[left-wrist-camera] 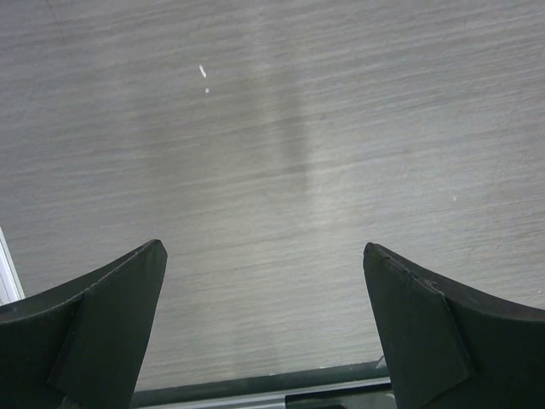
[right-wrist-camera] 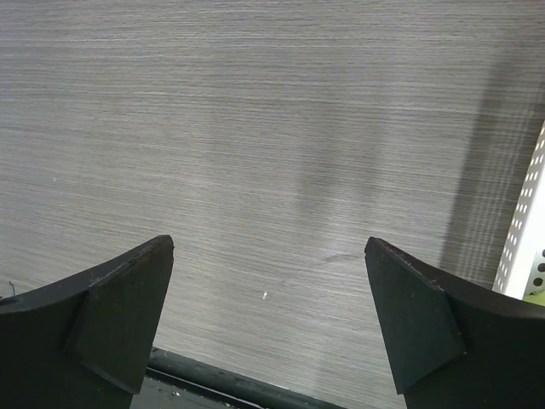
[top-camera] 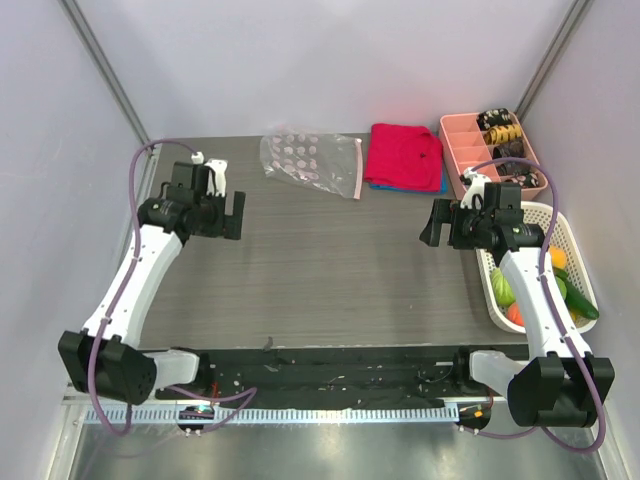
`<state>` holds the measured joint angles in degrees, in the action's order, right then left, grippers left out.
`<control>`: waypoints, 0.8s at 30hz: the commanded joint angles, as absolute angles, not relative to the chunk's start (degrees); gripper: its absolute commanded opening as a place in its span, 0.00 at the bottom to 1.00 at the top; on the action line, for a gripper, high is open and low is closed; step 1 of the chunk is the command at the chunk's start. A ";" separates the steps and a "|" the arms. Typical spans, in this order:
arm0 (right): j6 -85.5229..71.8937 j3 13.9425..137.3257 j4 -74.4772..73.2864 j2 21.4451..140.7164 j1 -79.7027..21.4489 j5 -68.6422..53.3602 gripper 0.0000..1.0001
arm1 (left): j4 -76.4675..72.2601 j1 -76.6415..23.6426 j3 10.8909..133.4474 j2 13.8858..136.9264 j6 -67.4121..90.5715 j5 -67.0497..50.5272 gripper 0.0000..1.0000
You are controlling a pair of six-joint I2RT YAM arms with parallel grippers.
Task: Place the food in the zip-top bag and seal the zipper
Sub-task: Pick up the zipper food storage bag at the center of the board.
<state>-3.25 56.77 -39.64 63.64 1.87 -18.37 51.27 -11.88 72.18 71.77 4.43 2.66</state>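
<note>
The left jaws and the right jaws are hanging spread wide over the bench point(top-camera: 330, 270), at nine and three o'clock. The bag point(top-camera: 305, 157) is lying flat at twelve, its zipper point(top-camera: 358, 170) facing the red cloth point(top-camera: 403, 155). The food point(top-camera: 503, 290) is sitting in a white basket point(top-camera: 578, 255) at four.

Open tabletop point(top-camera: 330, 250) mid-scene; white basket point(top-camera: 574, 250) just beside right arm point(top-camera: 530, 290).

- The bench point(top-camera: 330, 250) has a grey wood-grain surface, matt and finely streaked.
- The zip-top bag point(top-camera: 305, 155) is clear, crinkly, glossy plastic.
- The red cloth point(top-camera: 403, 155) looks soft and matt.
- The basket point(top-camera: 578, 255) is white perforated plastic.
- The fingers point(left-wrist-camera: 102, 332) are black, matt and smooth.
</note>
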 commanded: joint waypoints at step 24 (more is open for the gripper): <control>-4.66 57.66 -37.62 65.74 1.93 -21.79 0.99 | 0.20 -24.43 80.16 112.57 -55.35 -7.56 1.00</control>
